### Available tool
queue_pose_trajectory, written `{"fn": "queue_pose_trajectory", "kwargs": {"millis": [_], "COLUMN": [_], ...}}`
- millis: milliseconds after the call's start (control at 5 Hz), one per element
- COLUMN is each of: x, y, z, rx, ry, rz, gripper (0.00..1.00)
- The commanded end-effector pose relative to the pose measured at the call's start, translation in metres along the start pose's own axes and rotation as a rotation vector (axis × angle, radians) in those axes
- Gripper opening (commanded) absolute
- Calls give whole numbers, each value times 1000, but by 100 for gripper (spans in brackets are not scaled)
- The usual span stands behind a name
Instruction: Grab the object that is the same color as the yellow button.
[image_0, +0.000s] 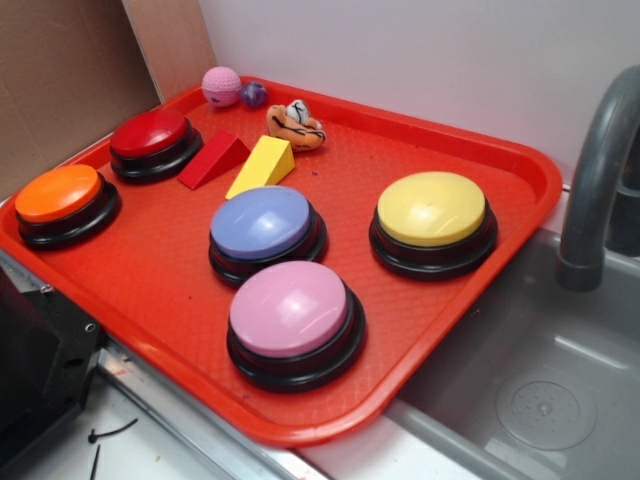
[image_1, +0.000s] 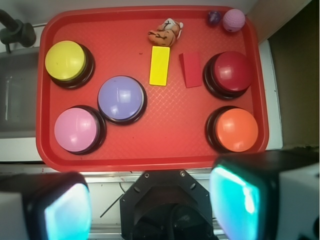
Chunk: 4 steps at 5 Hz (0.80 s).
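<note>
The small yellow wedge block (image_0: 263, 165) (image_1: 160, 65) lies on the red tray (image_0: 450, 140) (image_1: 165, 150), between a red wedge (image_0: 213, 159) (image_1: 190, 69) and the purple button. The yellow button (image_0: 432, 220) (image_1: 67, 61) stands on its black base at the tray's right side in the exterior view. My gripper (image_1: 150, 205) shows only in the wrist view, high above the tray's near edge, far from the block. It is open, its teal pads (image_1: 235, 200) wide apart with nothing between them.
On the tray stand also purple (image_0: 264, 230) (image_1: 121, 99), pink (image_0: 293, 320) (image_1: 77, 129), orange (image_0: 62, 203) (image_1: 235, 129) and dark red (image_0: 153, 142) (image_1: 231, 73) buttons. An orange-striped toy (image_0: 296, 125) (image_1: 166, 32), a pink ball (image_0: 221, 86) (image_1: 233, 20) and a small purple ball (image_0: 253, 95) lie at the back. A grey faucet (image_0: 600, 180) and sink (image_0: 540, 400) lie right.
</note>
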<state>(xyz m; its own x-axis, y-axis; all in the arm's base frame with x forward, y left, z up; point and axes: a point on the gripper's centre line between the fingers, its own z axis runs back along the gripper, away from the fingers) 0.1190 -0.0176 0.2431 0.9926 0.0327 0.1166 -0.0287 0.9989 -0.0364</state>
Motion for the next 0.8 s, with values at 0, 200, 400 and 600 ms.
{"fn": "queue_pose_trajectory", "kwargs": {"millis": [0,200,400,600], "x": [0,11,26,49], "y": [0,1,3,12], "z": [0,-12,-24,-45], "rx": [0,14,20,39], "ry": [0,-34,-66,-101], "rz": [0,41,96,199], "gripper": [100,100,100,100]}}
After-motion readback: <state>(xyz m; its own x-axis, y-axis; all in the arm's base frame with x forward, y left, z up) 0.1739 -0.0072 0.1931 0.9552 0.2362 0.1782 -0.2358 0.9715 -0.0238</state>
